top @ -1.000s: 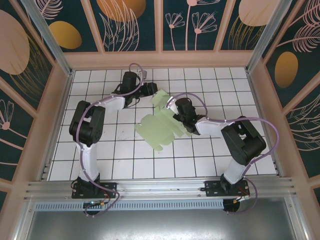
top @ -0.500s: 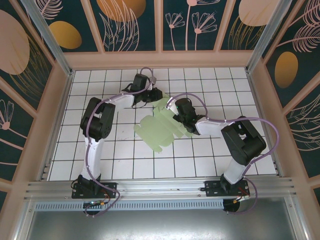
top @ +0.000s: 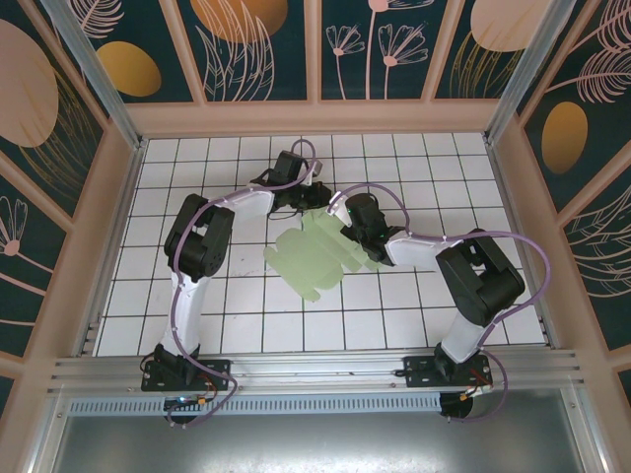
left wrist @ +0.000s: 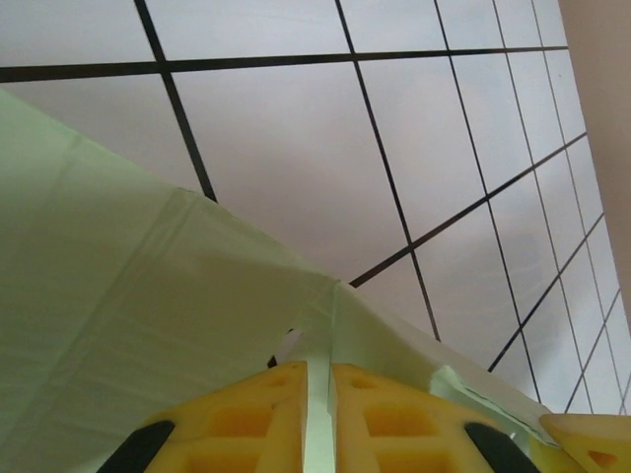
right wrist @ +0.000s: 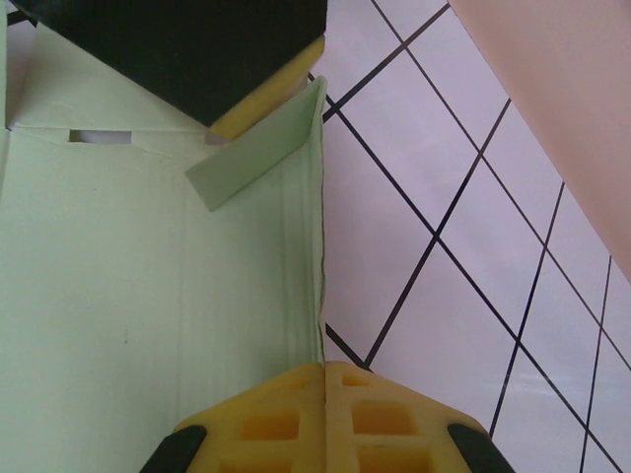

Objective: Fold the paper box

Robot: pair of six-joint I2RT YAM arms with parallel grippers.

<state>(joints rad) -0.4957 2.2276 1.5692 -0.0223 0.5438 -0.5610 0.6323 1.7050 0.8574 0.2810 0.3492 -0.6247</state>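
Top view first: the paper box (top: 311, 258) is a flat mint-green die-cut sheet lying about mid-table on the white tiled floor (top: 227, 305), a bit toward the far side. Both arms reach in to its far edge. The left gripper (top: 315, 200) is at the far corner of the sheet, and the right gripper (top: 342, 215) is just beside it on the right-hand edge, so the two are really close together

Left wrist cam: the yellow fingertips (left wrist: 246, 419) are pinched nearly together, with just a thin strip of green card showing in the gap between them. The sheet rises up and away to the left, lifted off the tiles there, and there's a crease line running across it

Right wrist cam: the pads (right wrist: 271, 424) are pressed tight together, and a raised edge of the card runs straight down into the seam between them, so it's got hold of the box. The sheet spreads out to the left. A small flap (right wrist: 258, 143) sticks up at a tilt near the top, right by the left gripper's black and yellow finger. The pinkish side wall (right wrist: 562, 108) is off to the right
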